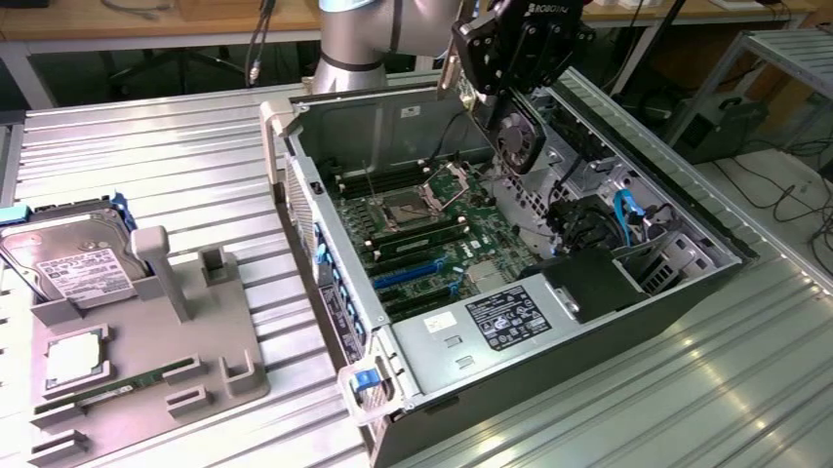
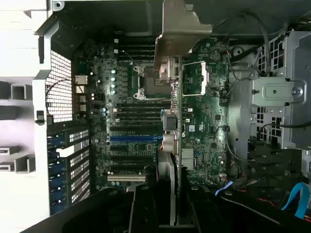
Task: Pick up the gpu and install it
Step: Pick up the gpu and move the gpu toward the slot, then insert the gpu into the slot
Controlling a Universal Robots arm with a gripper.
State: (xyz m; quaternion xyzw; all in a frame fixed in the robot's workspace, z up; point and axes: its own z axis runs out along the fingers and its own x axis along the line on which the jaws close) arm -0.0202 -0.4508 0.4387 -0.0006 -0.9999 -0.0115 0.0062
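My gripper hangs over the open computer case, shut on the gpu, a black card with a round fan. The card is held upright above the motherboard, well clear of the blue expansion slots. In the wrist view the gpu appears edge-on, running out from between my gripper's black fingers. Its silver bracket is at the far end, over the board, with the blue slot off to one side of the card.
On the exterior view's left, a grey fixture holds a hard drive, a CPU and a memory stick. Inside the case are a power supply, blue cables and a drive cage.
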